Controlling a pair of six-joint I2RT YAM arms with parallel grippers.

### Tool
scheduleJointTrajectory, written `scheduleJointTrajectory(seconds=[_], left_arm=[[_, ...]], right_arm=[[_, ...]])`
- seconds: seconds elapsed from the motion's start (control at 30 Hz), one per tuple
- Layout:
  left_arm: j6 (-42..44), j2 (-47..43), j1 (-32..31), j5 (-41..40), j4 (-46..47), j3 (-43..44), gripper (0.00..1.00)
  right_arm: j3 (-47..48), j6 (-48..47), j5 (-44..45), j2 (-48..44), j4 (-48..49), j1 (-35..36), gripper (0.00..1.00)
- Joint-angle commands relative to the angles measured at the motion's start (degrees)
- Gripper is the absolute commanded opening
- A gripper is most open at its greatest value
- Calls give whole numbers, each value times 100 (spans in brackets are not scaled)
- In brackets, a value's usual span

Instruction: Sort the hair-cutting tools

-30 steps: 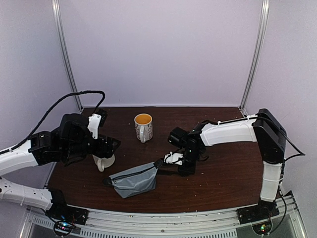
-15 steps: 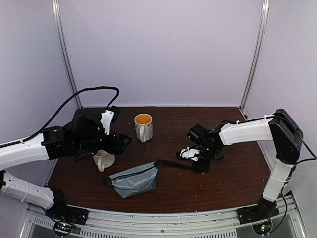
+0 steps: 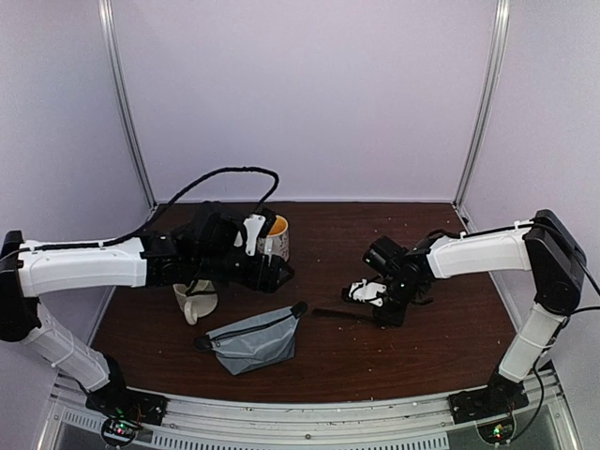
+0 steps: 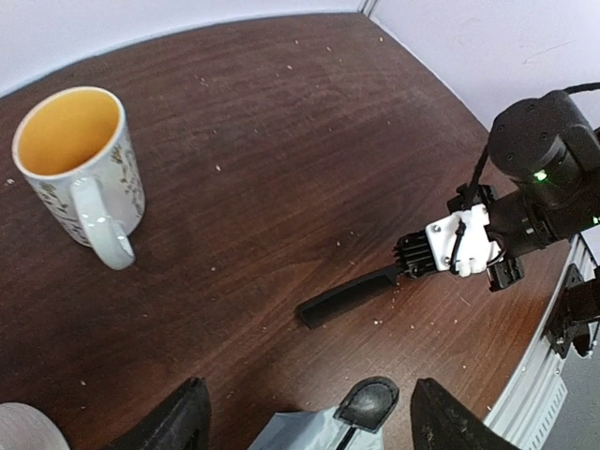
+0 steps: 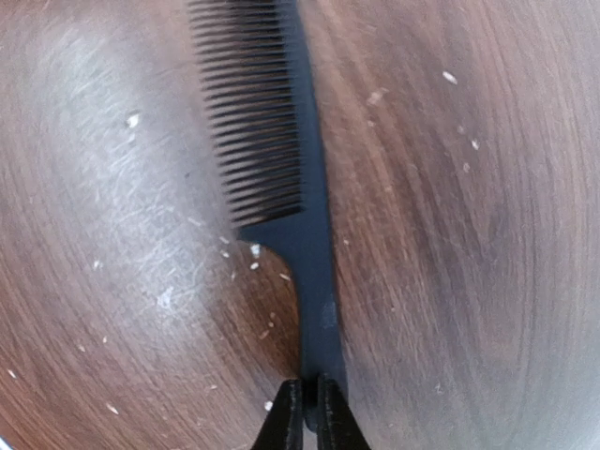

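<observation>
Right hand [image 3: 380, 307] is clamped on the comb [image 3: 336, 313]. In the right wrist view both fingertips [image 5: 292, 417] sit nearly together, with the thin tail of the comb [image 5: 314, 244] handle between them. The grip is at the very end of the handle. The teeth run away from the hand, toothed edge on the left of that view. The comb lies roughly flat and low on the desk [image 3: 431, 361]; can't tell if it's resting on the wood or just off it.

Location: the comb is right of centre on the desk, between the grey pouch [image 3: 253, 339] and the right hand. Its free end points at the pouch's black strap end, near it but apart. The left wrist view agrees: the comb [image 4: 345, 295] runs from the right hand [image 4: 405, 264] toward the pouch [image 4: 300, 436].

Left hand [image 3: 278, 275] is spread wide, with nothing between its fingers [image 4: 178, 427]. It hovers above the desk near the pouch's strap end, just in front of the far mug [image 3: 274, 239].

The far mug [image 4: 80, 169] is upright and yellow-orange inside. The near mug [image 3: 195, 302] sits just left of the pouch, partly under the left arm. Only its pale rim [image 4: 19, 427] shows in the left wrist view.

Pale specks are scattered over the desk [image 5: 469, 234].
</observation>
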Motion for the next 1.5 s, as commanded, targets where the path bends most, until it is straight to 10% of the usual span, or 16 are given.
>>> scheduleJointTrajectory(seconds=[0.0, 0.63, 0.97, 1.47], left_arm=[[-480, 622, 38, 695, 493, 348, 76], [-594, 1484, 240, 1070, 534, 826, 73], [-537, 1413, 249, 1007, 485, 811, 73], [-711, 1720, 311, 1433, 682, 823, 73]], right_arm=[[-118, -17, 70, -264, 38, -43, 3], [266, -90, -395, 360, -332, -167, 31], [407, 46, -391, 633, -571, -172, 9], [676, -315, -2566, 743, -1264, -897, 6]])
